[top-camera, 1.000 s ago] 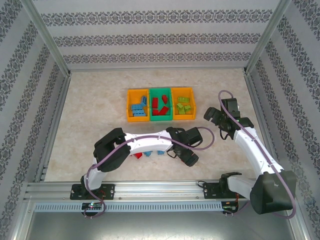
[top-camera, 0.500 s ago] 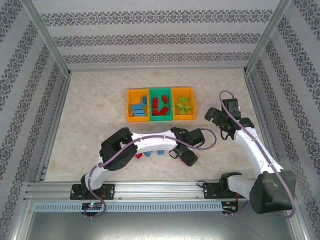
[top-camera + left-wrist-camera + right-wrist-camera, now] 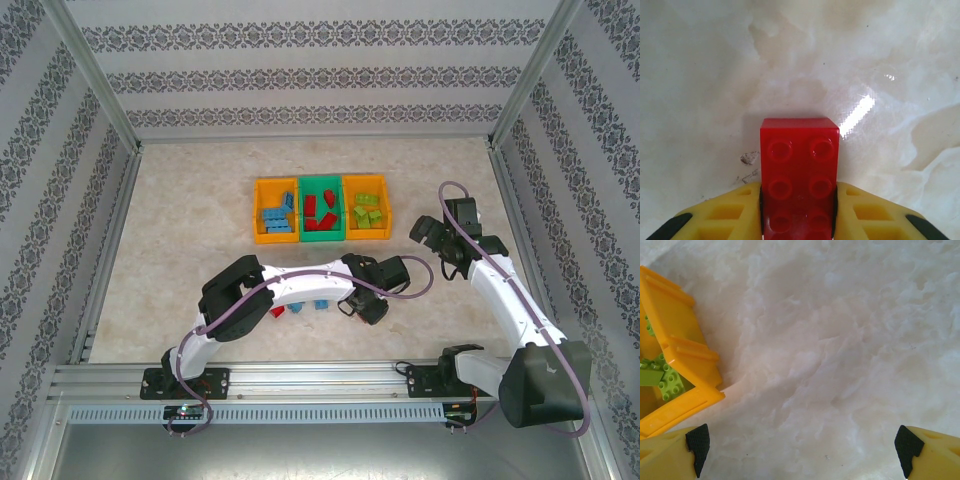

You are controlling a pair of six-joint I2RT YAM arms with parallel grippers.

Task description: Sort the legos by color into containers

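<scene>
Left claw [image 3: 367, 309] has sunk a little, clamped on a red lego [image 3: 799, 170], with bare surface [image 3: 715, 75] ahead of it. Right claw [image 3: 802, 447] is spread wide just beside the lime-filled orange bin [image 3: 687, 352] at its corner, open surface beyond.

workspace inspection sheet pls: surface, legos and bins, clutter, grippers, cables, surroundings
surface: pale marbled table, a few small specks near the held brick
job's things: left orange bin holds blue bricks, green bin holds red ones, right orange bin holds lime green ones; loose red brick and loose blue bricks lie partly under the left arm
clutter: nothing seen
grippers: left gripper shut on a red brick; right gripper open over bare table beside the right orange bin
cables: purple cables loop along both arms
surroundings: patterned walls, aluminium frame
</scene>
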